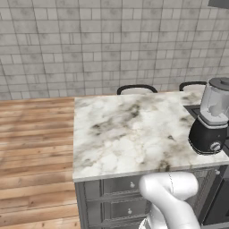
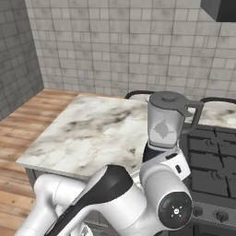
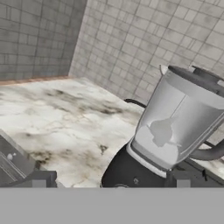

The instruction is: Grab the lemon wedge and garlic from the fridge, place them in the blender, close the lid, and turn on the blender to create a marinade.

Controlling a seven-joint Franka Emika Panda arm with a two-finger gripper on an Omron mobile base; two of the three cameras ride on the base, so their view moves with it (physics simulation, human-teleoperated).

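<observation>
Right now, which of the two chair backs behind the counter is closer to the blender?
The right-hand chair back, partly cut off by the blender jar. The other chair back stands further left, near the middle of the marble counter.

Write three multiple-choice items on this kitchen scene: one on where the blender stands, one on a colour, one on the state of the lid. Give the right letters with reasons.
1. Where does the blender stand?
A. on the wooden floor
B. on the marble counter, at the end beside the stove
C. inside a drawer

2. What colour is the blender's base?
A. black
B. red
C. white

3. What is the state of the lid?
A. lying on the counter
B. held in the pincer
C. sitting on top of the jar

Key: 1 B, the blender rests on the marble counter next to the stove. 2 A, the rounded base is black. 3 C, the dark grey lid caps the clear jar.
</observation>
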